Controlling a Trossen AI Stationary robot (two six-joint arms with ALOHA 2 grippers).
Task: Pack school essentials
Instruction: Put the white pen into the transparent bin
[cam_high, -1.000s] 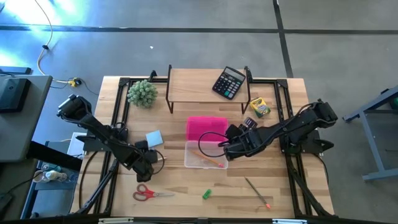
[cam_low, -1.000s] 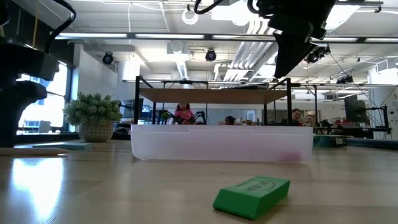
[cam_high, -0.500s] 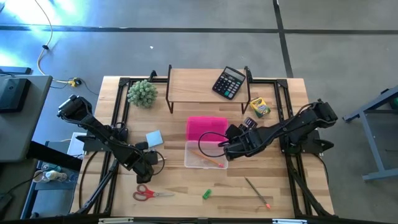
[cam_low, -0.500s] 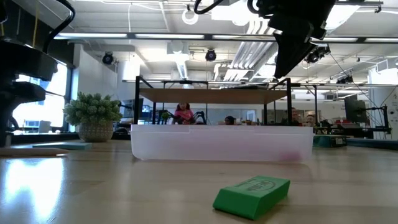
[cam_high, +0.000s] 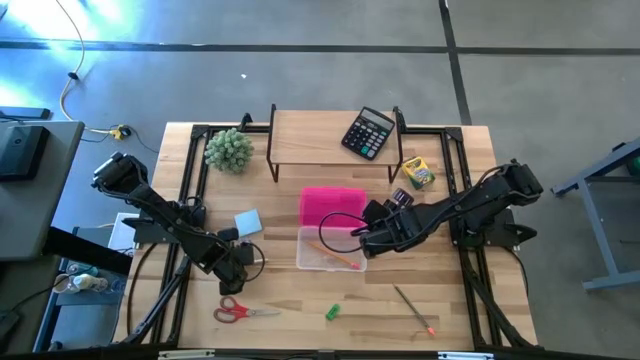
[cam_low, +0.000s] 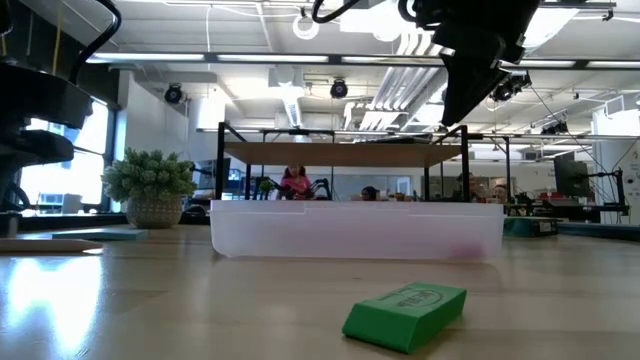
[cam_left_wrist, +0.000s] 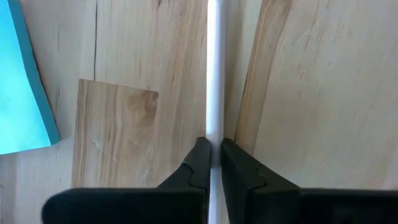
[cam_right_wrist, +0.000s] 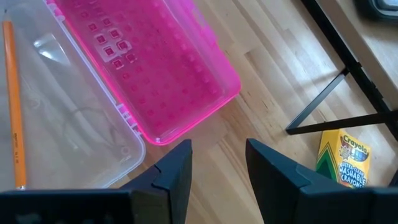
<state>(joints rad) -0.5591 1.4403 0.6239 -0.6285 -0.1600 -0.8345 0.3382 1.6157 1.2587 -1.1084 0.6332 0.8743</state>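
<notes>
My left gripper is at the table's left side, down at the wood, shut on a thin white pencil that lies flat next to the light-blue notepad. My right gripper hovers open over the clear box and its pink lid, touching nothing. An orange pencil lies in the clear box. On the near part of the table lie the red-handled scissors, a green eraser and another pencil. The crayon box lies at the right. My left gripper pinches the white pencil's shaft between its two fingertips, one on each side. The fingers come from above, pointing down. The pencil lies flat on the table; both its ends run out of the wrist view.
A wooden shelf on black legs stands at the far side with a black calculator on it. A fuzzy green plant ball sits at the far left. Black frame rails run along both sides.
My left gripper has shut on the white pencil without leaving its place. My right gripper has kept still.
</notes>
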